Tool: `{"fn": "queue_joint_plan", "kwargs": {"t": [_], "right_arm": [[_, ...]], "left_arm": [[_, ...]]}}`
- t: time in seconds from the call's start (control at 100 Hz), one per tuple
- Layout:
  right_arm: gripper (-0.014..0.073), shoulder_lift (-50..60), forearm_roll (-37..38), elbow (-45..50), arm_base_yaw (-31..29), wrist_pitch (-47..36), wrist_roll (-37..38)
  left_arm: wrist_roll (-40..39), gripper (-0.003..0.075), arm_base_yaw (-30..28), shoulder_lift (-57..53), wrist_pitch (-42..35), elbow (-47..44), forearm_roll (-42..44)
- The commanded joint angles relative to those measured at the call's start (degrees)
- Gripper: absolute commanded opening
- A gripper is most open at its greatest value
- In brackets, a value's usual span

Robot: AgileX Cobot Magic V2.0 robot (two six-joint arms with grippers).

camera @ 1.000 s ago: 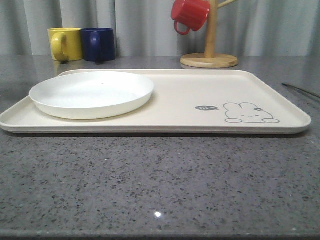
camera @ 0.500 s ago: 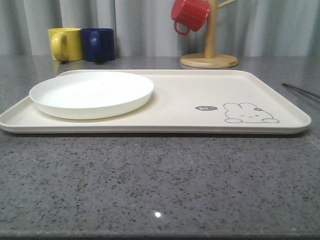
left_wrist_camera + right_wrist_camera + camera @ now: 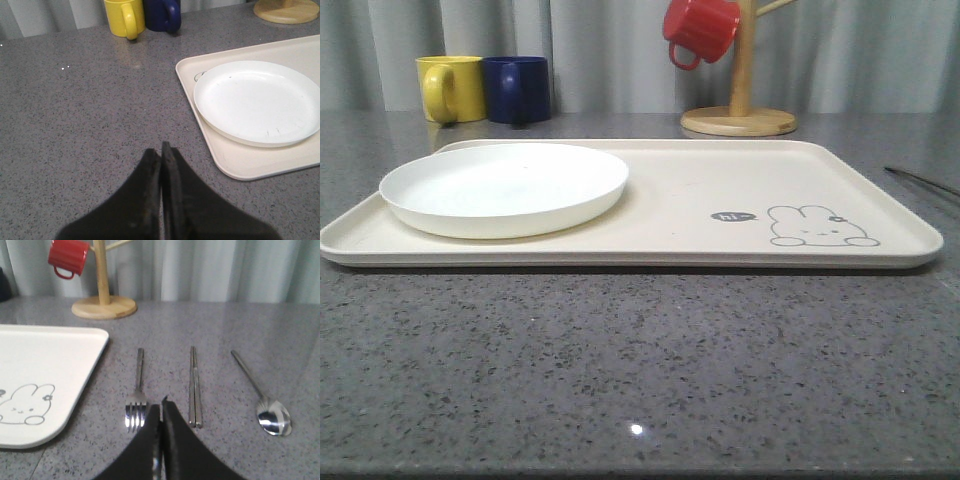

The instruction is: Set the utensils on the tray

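**Cutlery waiting beside the tray, both hands pressed together**

The silver four-tined fork (image 3: 136, 399), the pair of straight steel chopsticks (image 3: 195, 388) and the long-handled oval spoon (image 3: 262, 397) lie side by side on the grey speckled bench (image 3: 225, 340), off the large cream rabbit-printed tray (image 3: 740, 190). The right hand (image 3: 161, 412) hovers near the fork tines, fingers together; the left hand (image 3: 161, 157) likewise, beside the white round plate (image 3: 255, 102). Best start: spread the right fingers, straddle the fork's thin handle squarely, pinch low against the bench.
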State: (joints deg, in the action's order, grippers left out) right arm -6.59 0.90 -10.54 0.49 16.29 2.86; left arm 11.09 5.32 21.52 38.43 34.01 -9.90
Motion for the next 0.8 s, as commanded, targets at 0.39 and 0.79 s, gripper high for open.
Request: {"fn": "queue_joint_plan", "kwargs": {"t": [0.39, 0.79], "right_arm": [[0.0125, -37.3, -0.9, -30.6, -0.1, 20.6, -0.5], [0.0342, -65.5, -3.3, -50.9, 0.0, 38.0, -0.5]], "left_arm": [[-0.5, -0.0019, 0.4, -1.8, -3.2, 1.1, -1.0], [-0.5, -0.0019, 0.4, -1.8, -3.2, 1.1, -1.0]]}}
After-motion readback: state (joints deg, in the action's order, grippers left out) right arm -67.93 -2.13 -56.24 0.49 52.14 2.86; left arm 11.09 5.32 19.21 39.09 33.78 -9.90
